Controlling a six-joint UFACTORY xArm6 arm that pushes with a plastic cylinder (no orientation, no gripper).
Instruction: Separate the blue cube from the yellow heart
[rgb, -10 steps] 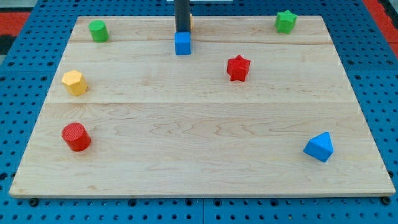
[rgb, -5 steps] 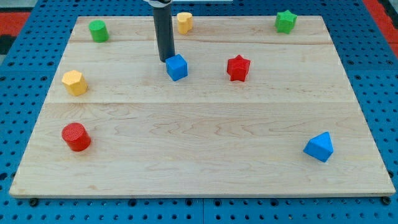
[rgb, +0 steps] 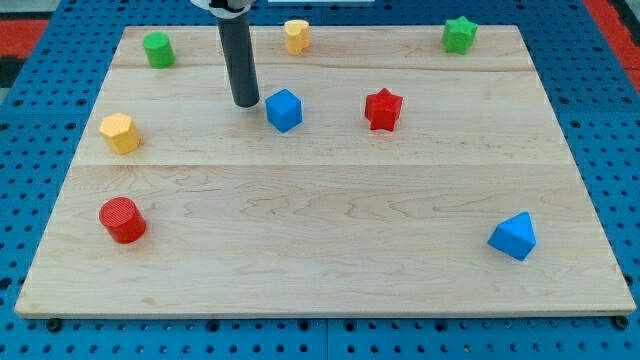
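The blue cube (rgb: 284, 109) sits well apart from the yellow heart (rgb: 296, 35) at the view's top, so I judge the separation essentially done. My tip (rgb: 245, 103) rests just beside the cube, on its left, not touching; there are no jaws, only the rod, holding nothing. I count eight blocks: two blue, two yellow, two red, two green.

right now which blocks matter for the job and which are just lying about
For the job: blue cube, yellow heart, my tip just left of the cube.

Lying about: red star, green star, green cylinder, yellow hexagon block, red cylinder, blue pyramid.
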